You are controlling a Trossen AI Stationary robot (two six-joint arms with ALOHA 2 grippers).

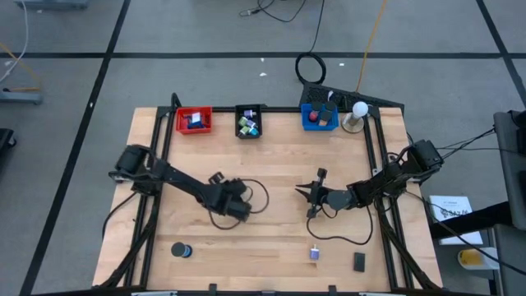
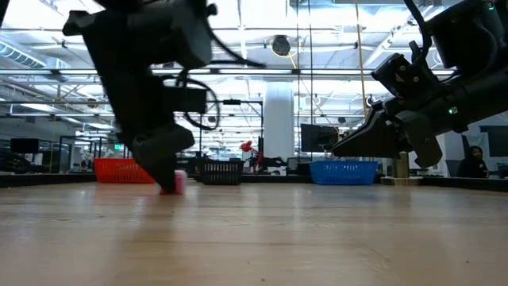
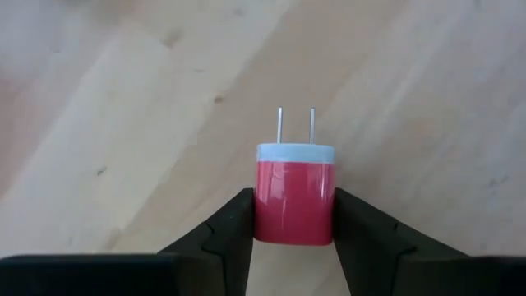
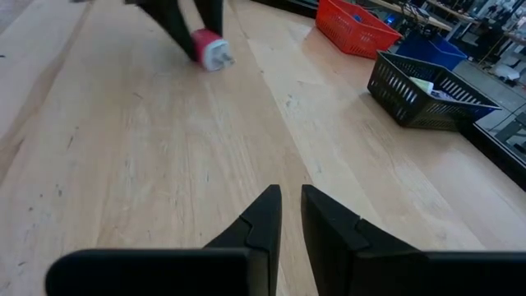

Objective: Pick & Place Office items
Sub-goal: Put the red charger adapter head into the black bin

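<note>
I am holding the left gripper clamped on a red charger plug, one finger pressing on each side, its white face and two metal prongs pointing away from the wrist. In the low view the plug is sitting at the tabletop surface. From the high view, the left gripper is working left of the table centre, with open wood lying around it on all sides.

I am keeping the right gripper empty, its fingers nearly together with a narrow slit between them, hanging above bare table right of centre.

Along the 12 o'clock edge, the red tray, black tray and blue tray are standing in a row, each holding small items. Near the 6 o'clock edge, a round black disc is lying at 7 o'clock, a small purple block and a black block at 5 o'clock, all well apart.
</note>
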